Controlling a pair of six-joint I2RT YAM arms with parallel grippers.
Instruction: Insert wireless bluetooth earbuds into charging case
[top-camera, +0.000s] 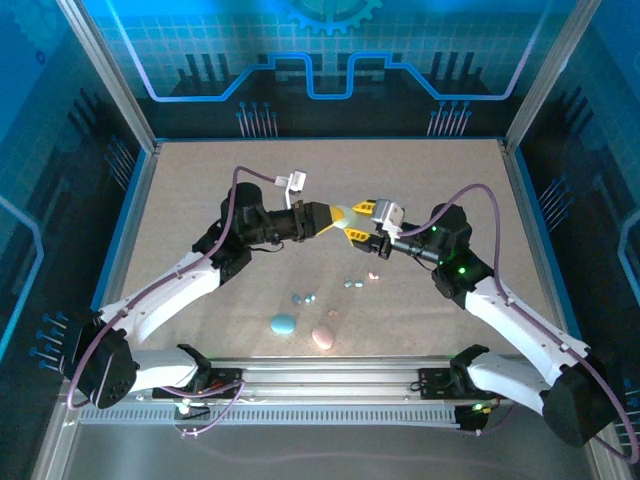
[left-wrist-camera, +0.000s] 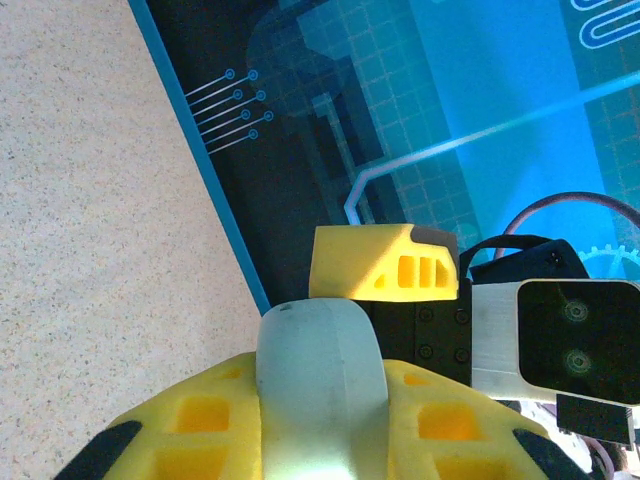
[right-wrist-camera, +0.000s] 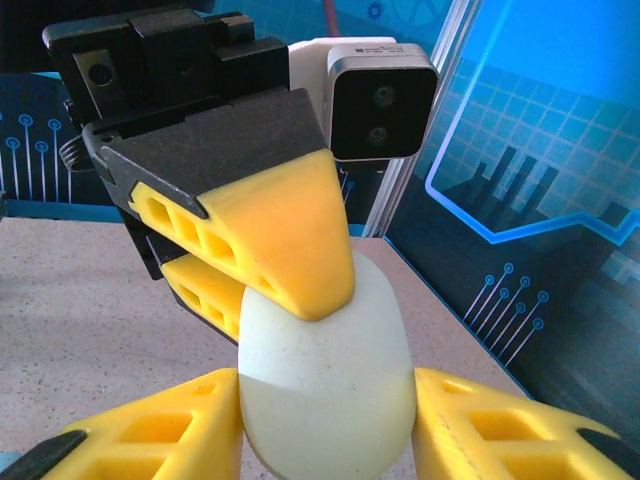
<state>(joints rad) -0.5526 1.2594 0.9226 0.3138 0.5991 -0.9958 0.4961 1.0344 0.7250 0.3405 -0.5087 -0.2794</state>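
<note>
Tiny earbuds (top-camera: 348, 285) lie loose in pairs — pale case (right-wrist-camera: 325, 400) held aloft.

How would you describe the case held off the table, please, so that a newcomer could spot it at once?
Look over the middle of the table, where the two arms meet. The left gripper and the right gripper clasp a pale case between them. Unlike the blue case and the pink case lying nearer the arm bases, it is whitish and lifted.
</note>
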